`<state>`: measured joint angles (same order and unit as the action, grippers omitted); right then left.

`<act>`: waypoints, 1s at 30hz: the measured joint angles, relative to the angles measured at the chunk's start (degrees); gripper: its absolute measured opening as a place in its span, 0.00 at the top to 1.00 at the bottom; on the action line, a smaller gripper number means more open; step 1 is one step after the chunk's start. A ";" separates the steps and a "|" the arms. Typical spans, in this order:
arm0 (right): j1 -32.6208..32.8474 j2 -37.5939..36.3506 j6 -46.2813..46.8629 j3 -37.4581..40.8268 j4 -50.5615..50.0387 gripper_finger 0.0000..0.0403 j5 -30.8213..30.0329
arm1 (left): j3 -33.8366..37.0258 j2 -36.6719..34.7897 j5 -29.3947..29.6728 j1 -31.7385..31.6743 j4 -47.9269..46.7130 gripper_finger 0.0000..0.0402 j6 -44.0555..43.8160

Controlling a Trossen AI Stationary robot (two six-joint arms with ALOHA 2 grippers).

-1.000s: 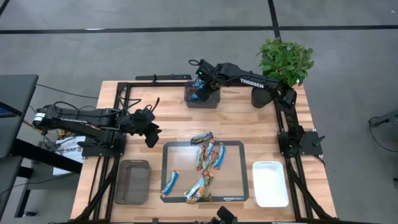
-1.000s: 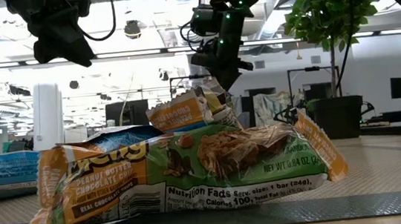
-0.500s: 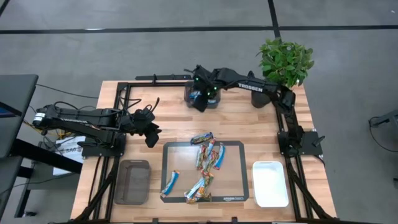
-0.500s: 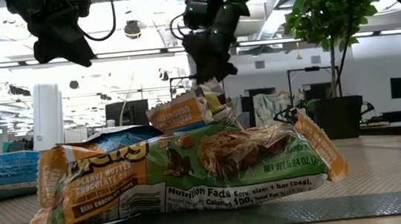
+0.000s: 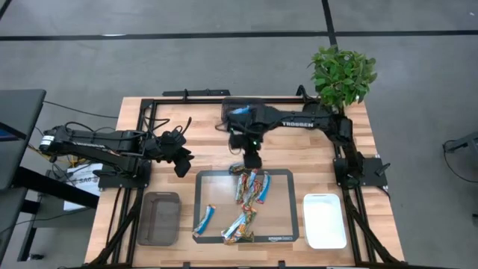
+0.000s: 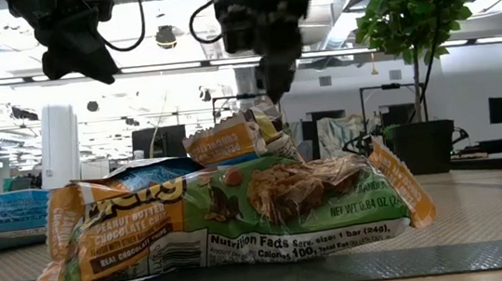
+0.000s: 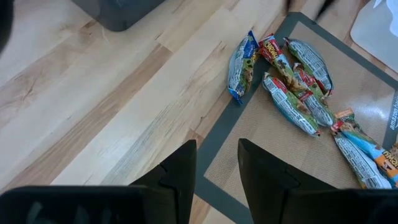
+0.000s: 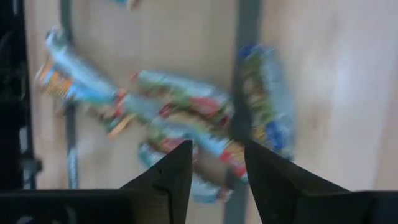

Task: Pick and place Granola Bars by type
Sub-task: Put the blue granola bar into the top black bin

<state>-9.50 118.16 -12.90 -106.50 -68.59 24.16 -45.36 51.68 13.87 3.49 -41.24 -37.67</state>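
Observation:
Several granola bars in shiny wrappers lie on the dark-edged mat (image 5: 287, 224): a heap (image 5: 250, 185) at its far end, a blue bar (image 5: 205, 220) and more bars (image 5: 240, 228) near the front. One bar (image 7: 241, 65) lies across the mat's far edge. My right gripper (image 5: 252, 158) hangs open above the far end of the heap (image 8: 186, 118), fingers pointing down, nothing between them. My left gripper (image 5: 181, 161) waits open and empty over the wood left of the mat, above the table (image 6: 84, 60).
A dark bin (image 5: 233, 110) stands at the table's far edge, mostly under the right arm. A grey tray (image 5: 159, 218) lies left of the mat and a white tray (image 5: 325, 220) right of it. A potted plant (image 5: 342, 75) fills the far right corner.
My right gripper has swung from the dark bin at the far edge toward the near edge and now points down over the far end of the mat. The bars on the mat have kept their places.

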 joint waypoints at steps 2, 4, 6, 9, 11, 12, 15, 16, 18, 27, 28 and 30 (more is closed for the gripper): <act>0.94 -1.78 -0.18 2.22 1.06 0.67 0.24 | 0.00 0.00 0.02 0.00 -0.01 0.73 -0.32; 1.29 -3.81 -0.21 5.92 1.21 0.68 0.31 | 0.00 -0.02 0.00 -0.01 0.08 0.73 -0.40; 1.31 -6.06 -0.12 10.48 3.54 0.69 0.09 | 0.00 -0.02 0.00 0.01 0.12 0.73 -0.51; 1.20 -11.03 1.86 18.17 8.79 0.68 -0.07 | 0.00 -0.02 0.02 0.01 0.22 0.73 -0.61; 1.14 -13.86 3.87 23.07 14.28 0.68 -0.29 | 0.00 -0.02 0.02 0.02 0.27 0.73 -0.64; 1.16 -14.92 4.86 25.05 17.14 0.68 -0.85 | 0.00 -0.02 0.02 -0.01 0.29 0.73 -0.66; 2.02 -17.20 6.74 29.51 25.08 0.68 -7.33 | 0.00 -0.02 0.02 0.00 0.51 0.73 -0.66; 2.34 -17.48 6.80 30.43 26.82 0.68 -10.54 | 0.00 -0.02 0.02 -0.01 0.50 0.73 -0.67; 2.89 -16.99 6.52 31.46 30.49 0.68 -15.65 | 0.00 -0.02 0.05 -0.01 0.51 0.73 -0.69; 4.21 -10.04 3.88 31.76 34.61 0.68 -16.75 | 0.00 -0.02 0.04 0.00 0.63 0.73 -1.59; 4.41 -9.27 3.88 31.74 35.24 0.68 -16.76 | 0.00 -0.02 0.04 0.00 0.68 0.73 -1.92; 4.76 -7.52 3.83 31.65 36.26 0.68 -16.81 | 0.00 -0.02 0.04 0.00 0.65 0.73 -2.47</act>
<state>-4.74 110.64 -9.07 -74.85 -32.33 7.35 -45.36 51.66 13.91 3.49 -40.60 -40.14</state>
